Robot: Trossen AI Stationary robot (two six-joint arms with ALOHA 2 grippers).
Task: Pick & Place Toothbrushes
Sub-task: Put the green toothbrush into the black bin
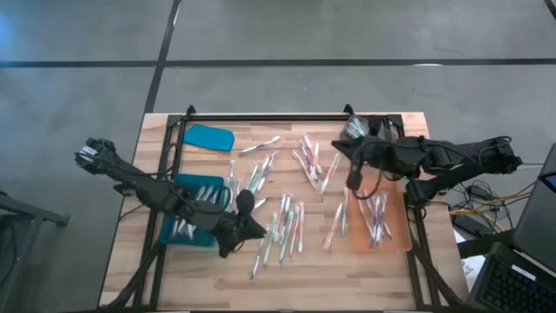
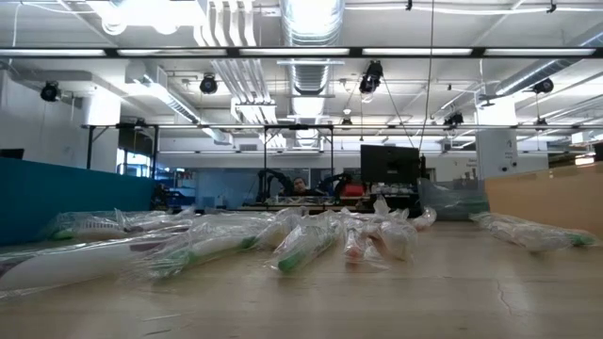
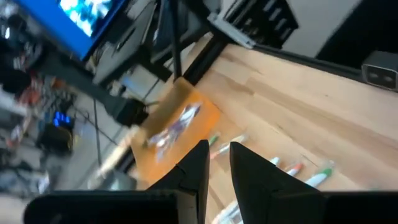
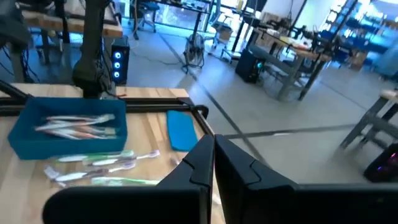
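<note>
Overhead, table-level and two wrist cameras share the table (image 1: 382, 269).

I see a pale wood bench (image 1: 382, 269) with black rails. A deep blue tray (image 1: 193, 213) sits by its left edge, an orange tray (image 1: 395, 230) by its right edge, and a teal lid (image 1: 208, 137) near the far-left corner. The toothbrushes (image 1: 287, 228) are white with green, pink and orange-red parts.

toothbrushes (image 1: 287, 222) – mid-table | 1 tray (image 1: 167, 228) left | 1 tray (image 1: 395, 239) right – both hold some
</note>
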